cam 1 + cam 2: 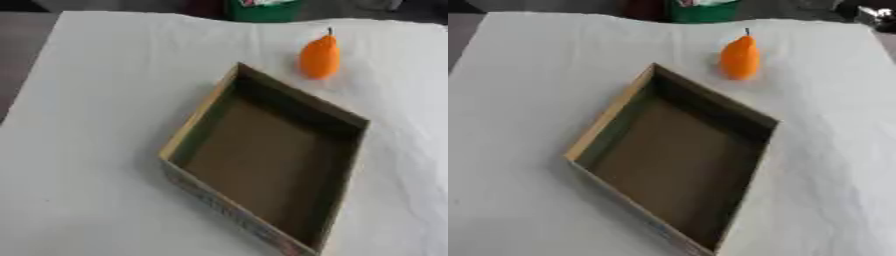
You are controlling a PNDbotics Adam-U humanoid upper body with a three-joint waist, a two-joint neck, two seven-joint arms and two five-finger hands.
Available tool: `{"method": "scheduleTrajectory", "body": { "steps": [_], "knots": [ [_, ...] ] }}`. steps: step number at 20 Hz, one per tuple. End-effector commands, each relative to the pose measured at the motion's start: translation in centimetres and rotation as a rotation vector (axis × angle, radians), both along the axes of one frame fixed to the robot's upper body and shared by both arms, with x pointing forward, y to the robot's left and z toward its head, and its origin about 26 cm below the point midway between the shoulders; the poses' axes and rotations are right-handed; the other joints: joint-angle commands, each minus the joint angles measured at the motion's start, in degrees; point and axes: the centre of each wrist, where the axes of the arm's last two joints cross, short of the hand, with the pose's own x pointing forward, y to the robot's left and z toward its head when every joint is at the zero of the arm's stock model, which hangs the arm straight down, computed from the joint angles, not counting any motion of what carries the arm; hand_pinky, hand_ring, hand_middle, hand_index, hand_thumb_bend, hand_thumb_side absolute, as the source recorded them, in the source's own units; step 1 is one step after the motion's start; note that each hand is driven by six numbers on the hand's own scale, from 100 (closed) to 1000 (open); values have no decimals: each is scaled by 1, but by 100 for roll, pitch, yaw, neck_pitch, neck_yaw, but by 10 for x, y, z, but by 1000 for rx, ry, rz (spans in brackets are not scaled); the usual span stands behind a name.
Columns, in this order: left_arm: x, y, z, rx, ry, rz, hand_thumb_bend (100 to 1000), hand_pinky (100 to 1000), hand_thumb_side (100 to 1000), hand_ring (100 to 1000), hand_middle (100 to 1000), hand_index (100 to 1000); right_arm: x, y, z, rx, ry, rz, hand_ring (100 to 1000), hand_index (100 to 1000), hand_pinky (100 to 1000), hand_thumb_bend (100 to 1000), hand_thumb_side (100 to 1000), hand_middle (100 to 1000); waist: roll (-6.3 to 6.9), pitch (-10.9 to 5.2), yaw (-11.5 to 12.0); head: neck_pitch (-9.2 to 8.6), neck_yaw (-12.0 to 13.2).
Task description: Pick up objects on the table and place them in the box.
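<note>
White table; box; orange pear

box mid-table | pear just behind box, upright

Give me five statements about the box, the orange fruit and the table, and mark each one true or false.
1. The box holds nothing. True.
2. The orange pear-shaped fruit lies inside the box. False: it stands on the white cloth beyond the box's far corner.
3. The fruit stands upright, stem up. True.
4. A robot hand is gripping the fruit. False: no hand shows in either view.
5. The box has a closed lid. False: it is open on top.
</note>
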Motion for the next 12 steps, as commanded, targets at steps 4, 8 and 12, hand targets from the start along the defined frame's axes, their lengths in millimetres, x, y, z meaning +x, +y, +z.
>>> {"method": "scheduleTrajectory", "body": {
  "steps": [4,8,12],
  "knots": [
    [-2,0,10,26,-30,-11,100,430,747,582,656,639,0,-10,1,-56,4,-40,876,1000,830,529,1000,852,-13,-72,20,-114,-31],
    [-1,0,10,26,-30,-12,100,430,746,582,656,638,2,-11,-2,-48,8,-43,875,1000,835,534,1000,844,-3,-73,25,-91,-10],
    [-2,0,9,27,-27,-13,100,430,746,582,656,636,4,-9,-1,-31,11,-32,877,1000,840,552,1000,848,7,-79,20,-82,-14]
  ]
}}
